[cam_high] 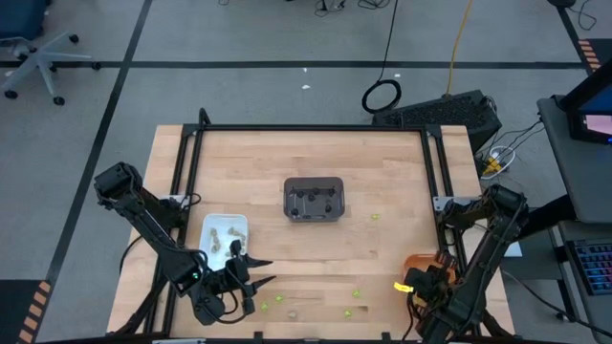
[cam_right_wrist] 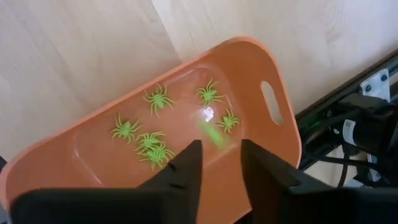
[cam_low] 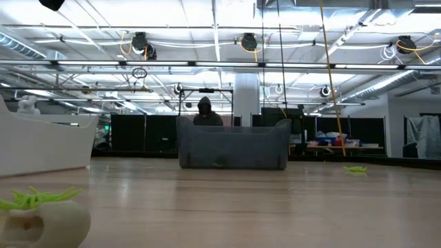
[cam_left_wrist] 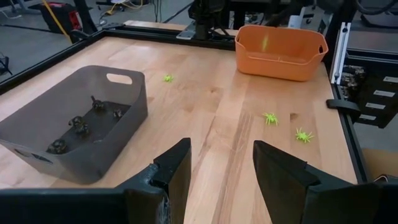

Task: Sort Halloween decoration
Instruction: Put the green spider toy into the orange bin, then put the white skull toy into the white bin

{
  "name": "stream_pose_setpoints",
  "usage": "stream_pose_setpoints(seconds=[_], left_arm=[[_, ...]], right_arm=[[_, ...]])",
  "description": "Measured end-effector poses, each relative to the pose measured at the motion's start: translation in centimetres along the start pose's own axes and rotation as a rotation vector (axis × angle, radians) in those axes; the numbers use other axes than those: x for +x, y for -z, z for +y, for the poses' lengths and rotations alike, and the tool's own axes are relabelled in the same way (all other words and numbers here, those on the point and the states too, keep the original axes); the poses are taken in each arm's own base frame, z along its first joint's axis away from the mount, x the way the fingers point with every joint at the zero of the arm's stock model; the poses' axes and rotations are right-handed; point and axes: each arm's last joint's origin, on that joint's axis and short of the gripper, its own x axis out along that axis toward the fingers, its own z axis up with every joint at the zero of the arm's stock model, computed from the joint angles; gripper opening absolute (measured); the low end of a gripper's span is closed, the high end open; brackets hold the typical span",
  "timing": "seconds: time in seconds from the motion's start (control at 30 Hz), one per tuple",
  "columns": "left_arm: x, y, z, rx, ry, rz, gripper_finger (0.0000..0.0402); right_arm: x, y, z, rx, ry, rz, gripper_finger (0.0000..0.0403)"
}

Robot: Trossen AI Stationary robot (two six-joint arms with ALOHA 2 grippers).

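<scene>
The worktop (cam_high: pixel 316 258) carries three trays. The dark grey tray (cam_high: pixel 314 199), well ahead of the left end effector (cam_left_wrist: pixel 216 165), holds several black figurines (cam_left_wrist: pixel 79 124). The white tray (cam_high: pixel 225 239), just beside that end effector, holds pale tan trinkets (cam_high: pixel 229 232). The orange tray (cam_right_wrist: pixel 186 134) lies directly under the right end effector (cam_right_wrist: pixel 219 163) and holds green spiders (cam_right_wrist: pixel 152 144), legs splayed with no clear long axis; a blurred green piece (cam_right_wrist: pixel 210 132) shows just past its parted fingers. The left end effector is spread and holds nothing, with loose green spiders on the worktop (cam_left_wrist: pixel 286 126) ahead of it.
</scene>
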Motion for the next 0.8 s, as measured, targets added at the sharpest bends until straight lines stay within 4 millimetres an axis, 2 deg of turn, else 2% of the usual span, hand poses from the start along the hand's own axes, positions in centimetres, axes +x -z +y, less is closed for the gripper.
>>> stream_pose_setpoints(seconds=[0.17,0.27,0.4,0.6,0.8], left_arm=[[0.0,0.0,0.0,0.000,0.000,0.000,0.0170],[0.0,0.0,0.0,0.019,0.009,0.003,0.0170],[0.0,-0.2,-0.6,0.056,0.103,0.028,0.0170],[0.7,0.8,-3.4,0.204,0.233,0.066,0.0170],[1.4,2.8,-6.0,0.297,0.267,0.146,0.0170]], right_arm=[[0.0,-0.1,0.0,0.007,0.002,-0.024,0.0155],[-0.1,-0.1,0.0,0.015,0.001,-0.080,0.0165],[-0.7,-0.2,0.8,-0.020,-0.076,-0.275,0.0166],[-1.6,-1.0,3.0,-0.131,-0.220,-0.613,0.0166],[-2.1,-2.4,4.9,-0.218,-0.313,-0.804,0.0166]])
